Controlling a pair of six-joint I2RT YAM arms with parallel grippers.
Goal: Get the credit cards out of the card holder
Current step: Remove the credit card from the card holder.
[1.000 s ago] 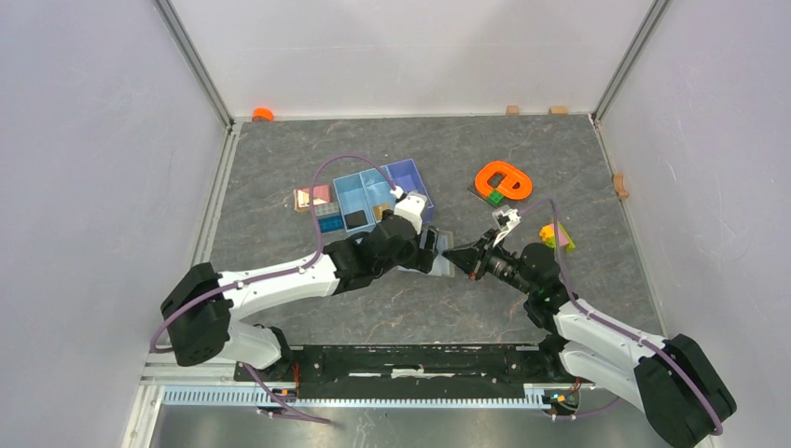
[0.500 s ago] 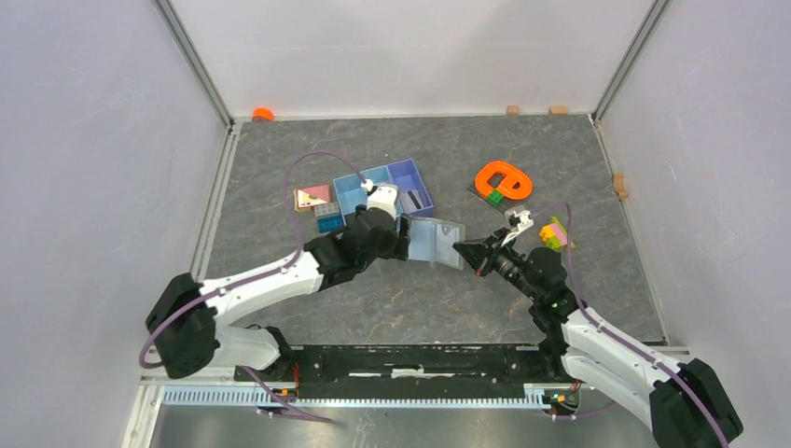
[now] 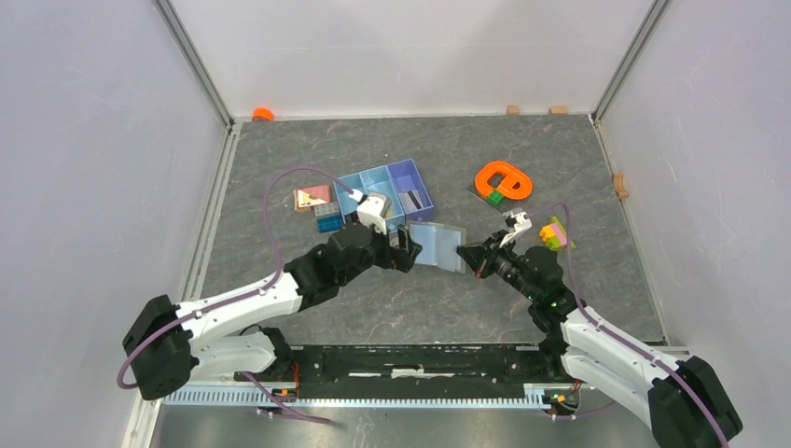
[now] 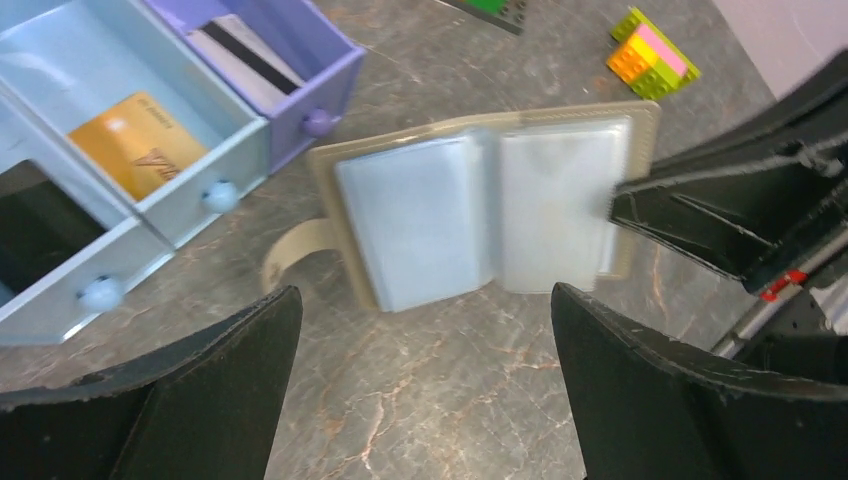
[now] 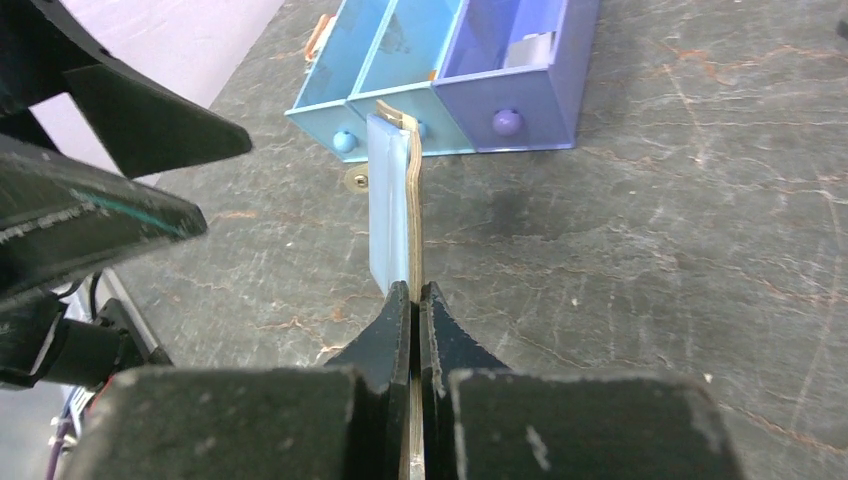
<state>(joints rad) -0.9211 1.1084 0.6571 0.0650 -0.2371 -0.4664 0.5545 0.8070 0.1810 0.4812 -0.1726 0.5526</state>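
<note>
**Holder pinched open on the right, left jaws wide and empty**

I have the card holder (image 3: 437, 246) in the middle of the table (image 3: 420, 308), just on the near side of the blue-and-purple tray (image 3: 357, 184) and between my two grippers. The right gripper (image 3: 469, 254) has its jaws closed tight on the holder's right edge. In the right wrist view the tan cover and pale blue inside stand on edge, running straight away from the fingertips toward the tray. I cannot tell whether the far end touches the table.

From the left wrist camera the holder (image 4: 480, 205) lies spread open with both pale sleeves facing me. Its tan strap curls out at the lower left corner. I cannot tell whether any card sits inside those sleeves.

The left gripper (image 3: 408, 250) sits just left of the holder. Its jaws are spread wide, one finger on each side of the view, holding nothing and apart from the holder.

One of the credit cards (image 4: 235, 60), whitish with a dark stripe, lies in the tray's purple compartment. The light-blue compartment beside it holds a tan-orange card (image 4: 135, 135), and the next one a black block (image 4: 30, 210).

Right of the holder sits a yellow, pink and green brick cluster (image 3: 555, 233), with an orange ring piece (image 3: 504, 179) farther back.
</note>
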